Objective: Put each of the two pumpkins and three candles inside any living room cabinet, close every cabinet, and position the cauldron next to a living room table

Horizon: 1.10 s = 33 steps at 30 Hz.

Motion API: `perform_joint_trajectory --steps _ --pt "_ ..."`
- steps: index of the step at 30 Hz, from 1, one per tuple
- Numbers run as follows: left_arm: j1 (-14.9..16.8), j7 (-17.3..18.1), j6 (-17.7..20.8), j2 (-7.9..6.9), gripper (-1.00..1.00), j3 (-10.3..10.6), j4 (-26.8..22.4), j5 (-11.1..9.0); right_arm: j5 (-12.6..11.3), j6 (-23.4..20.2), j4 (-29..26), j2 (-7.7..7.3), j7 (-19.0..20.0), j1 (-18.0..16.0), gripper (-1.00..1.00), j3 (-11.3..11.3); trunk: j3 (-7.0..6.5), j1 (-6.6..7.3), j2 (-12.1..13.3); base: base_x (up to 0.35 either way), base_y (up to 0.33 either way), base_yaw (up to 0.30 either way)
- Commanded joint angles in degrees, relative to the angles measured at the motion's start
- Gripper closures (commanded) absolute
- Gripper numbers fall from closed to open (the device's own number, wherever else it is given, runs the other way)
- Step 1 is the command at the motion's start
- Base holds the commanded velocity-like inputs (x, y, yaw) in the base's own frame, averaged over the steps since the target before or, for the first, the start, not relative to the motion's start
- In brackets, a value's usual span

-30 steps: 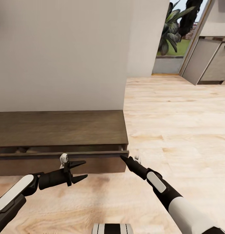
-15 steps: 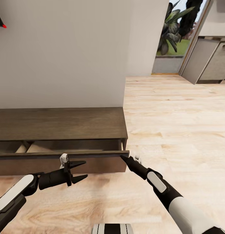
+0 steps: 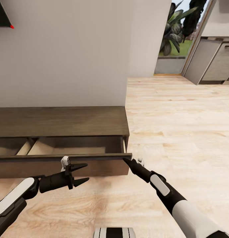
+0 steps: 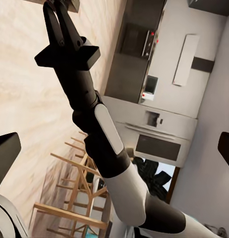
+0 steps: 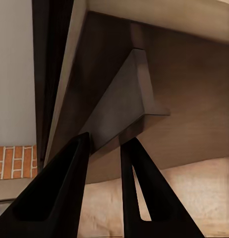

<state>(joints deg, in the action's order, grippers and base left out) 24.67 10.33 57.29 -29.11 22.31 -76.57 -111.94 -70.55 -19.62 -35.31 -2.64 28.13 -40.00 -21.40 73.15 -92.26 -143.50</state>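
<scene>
Head view: a pale wood floor [image 3: 180,125] fills the frame from 3 o'clock down to 6 o'clock, and a plain light wall [image 3: 78,49] covers the sector from 9 to 12 o'clock. At 1 o'clock a glazed opening shows a dark-leaved plant [image 3: 175,29], with grey kitchen cupboards [image 3: 211,62] at 2 o'clock.

The cabinet [image 3: 61,120], a long, low dark-brown unit, stands against the wall from 9 o'clock to centre frame. Its upper drawer [image 3: 74,147] is pulled out, exposing a pale interior split by a divider [image 3: 25,147]. No pumpkin or candle can be made out in the visible part of the drawer.

The right arm [image 3: 180,205] reaches from 5 o'clock toward centre. The right pincer [image 3: 125,160] touches the right end of the drawer front [image 3: 61,156]. In the right wrist view its fingers [image 5: 60,198] stand slightly apart with the end of a grey handle on the drawer front [image 5: 119,114] between them; whether they clamp it cannot be told.

The left arm [image 3: 15,198] enters at 8 o'clock. The left pincer [image 3: 85,172] is spread wide and holds nothing; it hangs in front of the cabinet face, below the drawer front. In the left wrist view, the right arm [image 4: 104,144] extends across the floor [image 4: 25,74].
</scene>
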Motion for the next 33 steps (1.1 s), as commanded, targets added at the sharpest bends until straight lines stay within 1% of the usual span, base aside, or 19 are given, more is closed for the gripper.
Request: perform_joint_trajectory --steps 1,19,33 --pt "0.03 0.57 0.00 -0.06 -1.00 0.10 0.01 0.38 -1.17 -0.25 -0.02 -0.42 0.17 -0.07 1.00 3.82 0.04 0.03 -0.02 -0.091 0.000 0.000" --pt "0.03 0.57 0.01 -0.07 -1.00 0.11 0.01 0.38 -1.17 -0.25 -0.02 -0.43 0.17 -0.07 1.00 3.83 0.04 0.03 -0.02 -0.049 0.000 0.000" --pt "0.03 0.57 0.01 -0.07 -1.00 0.10 0.01 0.36 -1.17 -0.28 -0.02 -0.44 0.26 -0.07 1.00 3.83 0.04 0.03 -0.02 -0.004 0.000 0.000"
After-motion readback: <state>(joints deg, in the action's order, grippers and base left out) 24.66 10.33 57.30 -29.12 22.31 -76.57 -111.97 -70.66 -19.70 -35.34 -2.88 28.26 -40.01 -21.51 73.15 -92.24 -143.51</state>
